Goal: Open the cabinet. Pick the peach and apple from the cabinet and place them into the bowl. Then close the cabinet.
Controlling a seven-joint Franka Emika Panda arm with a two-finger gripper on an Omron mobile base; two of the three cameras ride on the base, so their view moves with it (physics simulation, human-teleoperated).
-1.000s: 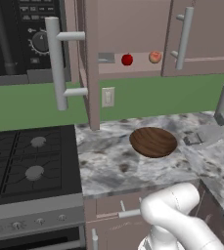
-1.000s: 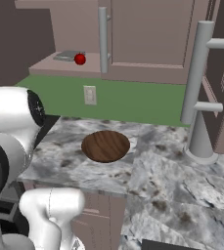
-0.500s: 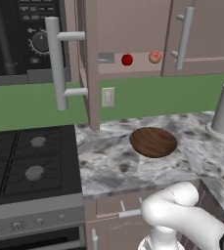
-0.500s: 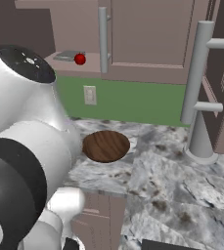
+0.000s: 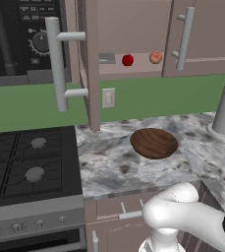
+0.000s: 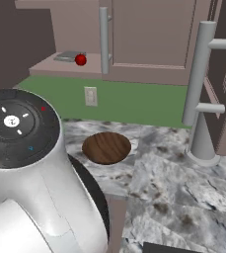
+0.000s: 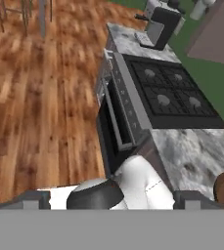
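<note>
Looking good so far: your cabinet (image 5: 92, 59) is standing open with the apple (image 5: 127, 60) and peach (image 5: 155, 57) sitting on its shelf, the bowl (image 5: 154, 143) is waiting empty on the counter (image 5: 109, 162) below, and your end effector is spread wide, holding nothing.

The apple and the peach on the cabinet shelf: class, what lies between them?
Nothing. In the left base view the shelf between the apple and the peach is bare.

Cabinet (image 5: 133, 29) door open; apple (image 5: 127, 60) and peach (image 5: 155, 57) shelved above empty bowl (image 5: 154, 142).
</note>
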